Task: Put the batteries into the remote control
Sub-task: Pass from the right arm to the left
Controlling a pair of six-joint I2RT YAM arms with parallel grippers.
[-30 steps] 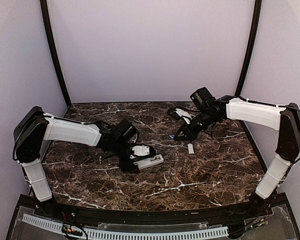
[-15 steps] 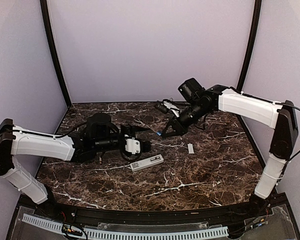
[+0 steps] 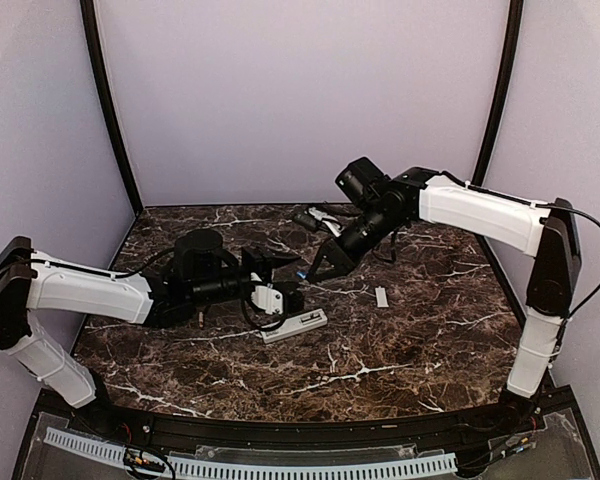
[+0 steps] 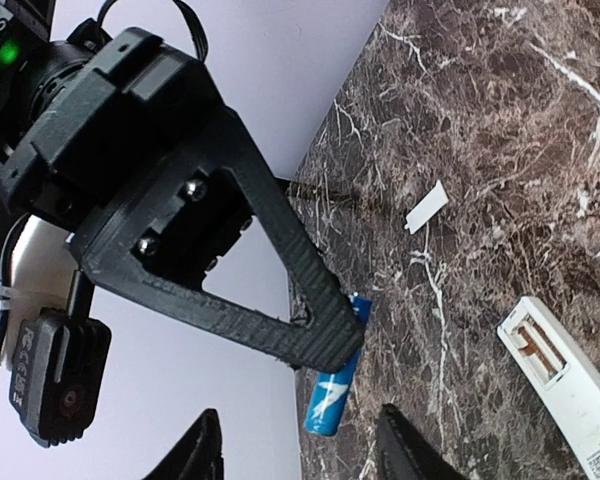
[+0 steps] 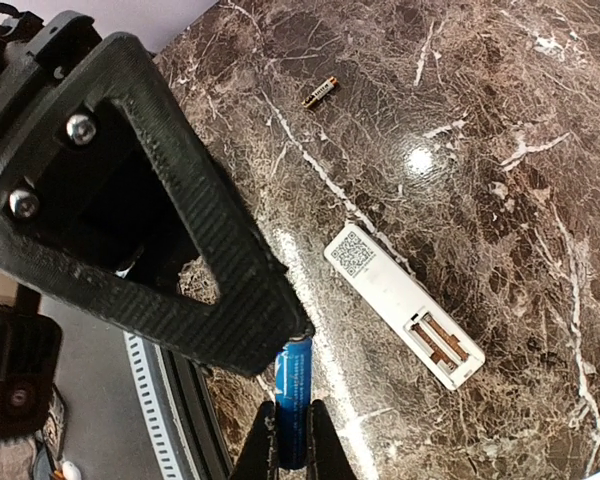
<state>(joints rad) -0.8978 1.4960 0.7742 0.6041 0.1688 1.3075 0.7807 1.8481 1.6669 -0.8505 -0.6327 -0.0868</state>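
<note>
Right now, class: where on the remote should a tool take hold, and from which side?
Probably grip the remote by its long edges near the label, from above: it lies flat, back up, slim enough to span, and that leaves the battery recess clear.

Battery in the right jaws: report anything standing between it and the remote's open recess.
Nothing visible does. In the right wrist view only bare table shows between the battery and the remote control, whose recess lies uncovered. The left gripper crowds the battery, but on the side away from the remote control.
</note>
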